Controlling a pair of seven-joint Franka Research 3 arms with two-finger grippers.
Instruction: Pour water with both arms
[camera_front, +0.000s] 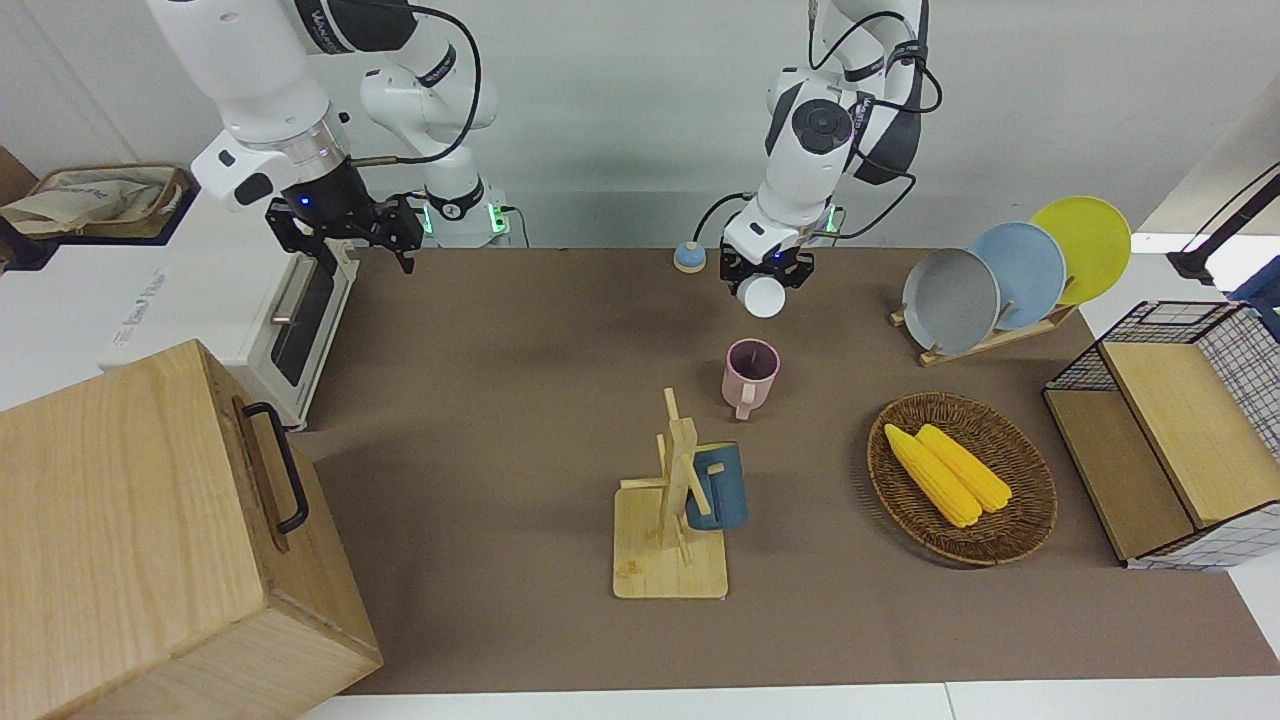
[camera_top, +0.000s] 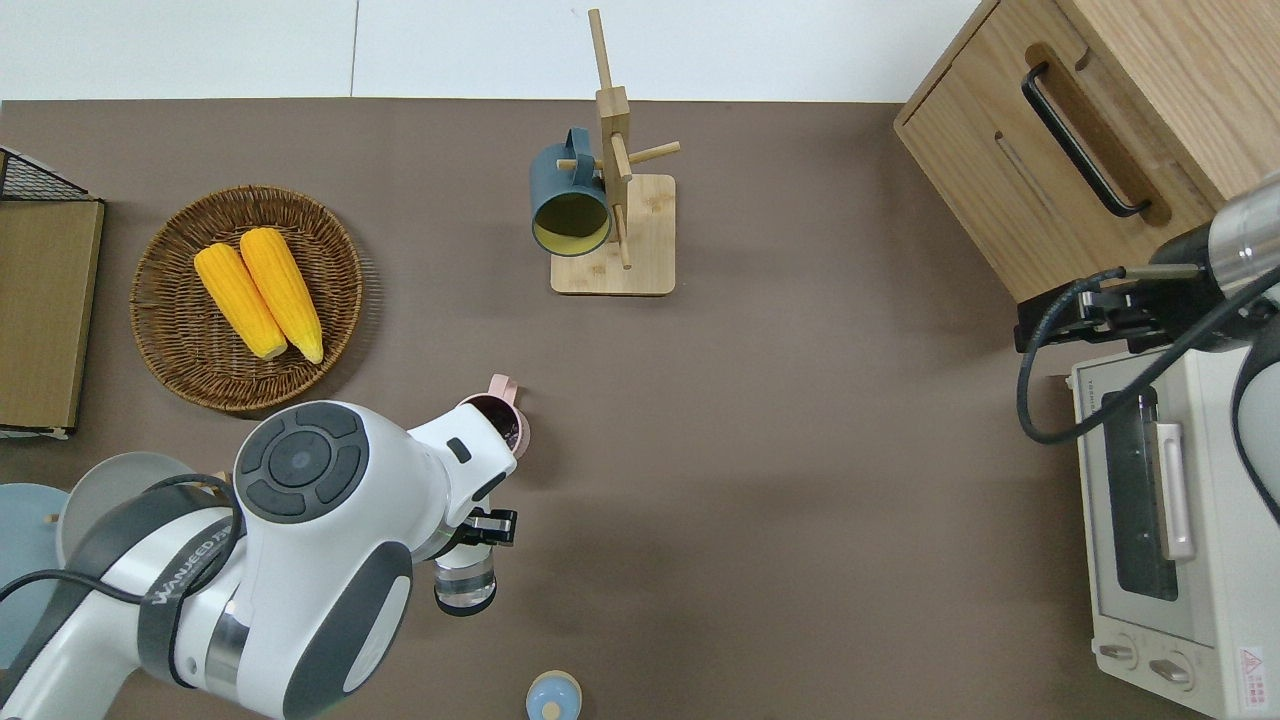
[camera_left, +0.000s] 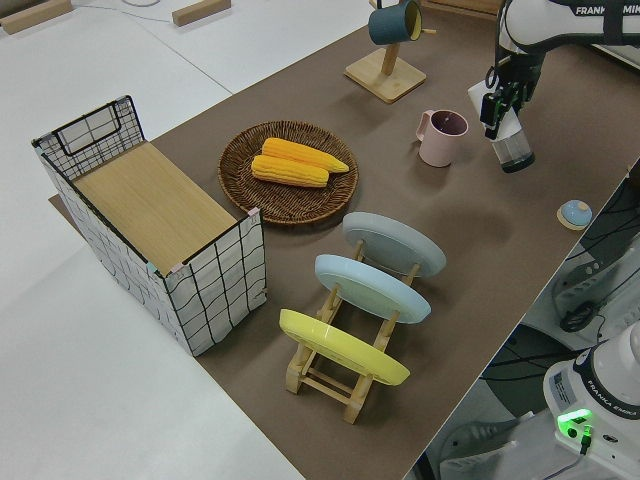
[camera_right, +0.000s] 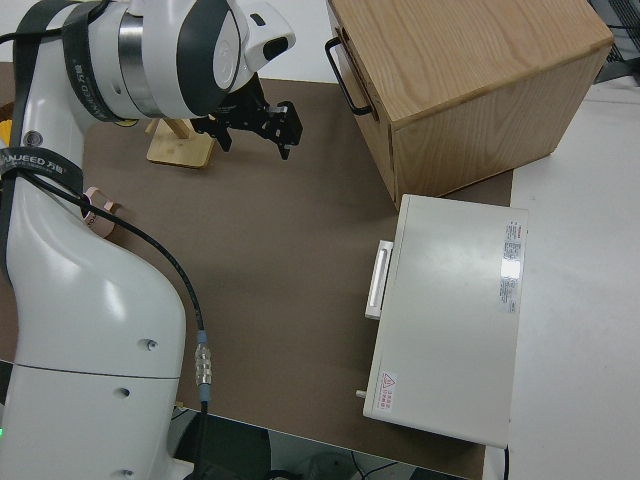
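Between the fingers of the left gripper sits a white and clear container, clamped and tipped so that its pale bottom faces the front camera. From overhead, the container hangs over bare table just nearer to the robots than the pink mug, and the left arm's wrist covers part of the mug's mouth. No stream of water can be made out in any view, and whether the container holds water cannot be told.

The pink mug stands upright on the table with its handle pointing away from the robots. Farther from the robots, a dark blue mug hangs on a wooden mug rack. Near the robots' edge of the table lies a small blue and tan dome.

Toward the left arm's end, a wicker basket holds 2 cobs of corn, with a plate rack carrying 3 plates and a wire crate nearby.

At the other end, the right arm is parked; the right gripper has its 2 fingers spread apart, holding nothing. A white toaster oven and a wooden cabinet stand at that end.
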